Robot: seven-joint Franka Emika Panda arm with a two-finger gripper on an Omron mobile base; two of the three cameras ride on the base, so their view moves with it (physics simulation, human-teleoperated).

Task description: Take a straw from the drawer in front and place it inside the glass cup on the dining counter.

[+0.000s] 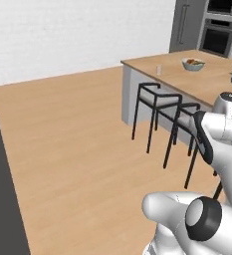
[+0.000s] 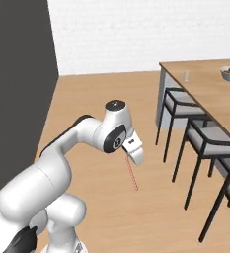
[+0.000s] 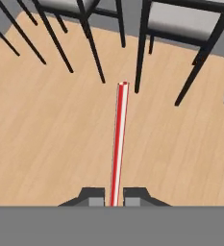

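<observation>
Straw (image 3: 118, 144): red, thin, straight; pinched at one end between the fingers of the gripper (image 3: 114, 198), hanging over the wood floor beside the stools (image 2: 198, 141). Judged light, stiff, easily crushed or swung; best held near its end, gently. Cup (image 1: 159, 69): set on the counter (image 1: 207, 79), well apart, near the bowl (image 1: 193, 64).

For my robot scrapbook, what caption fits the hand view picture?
Gripper holding the red straw out over the wood floor, near the stools.
</observation>
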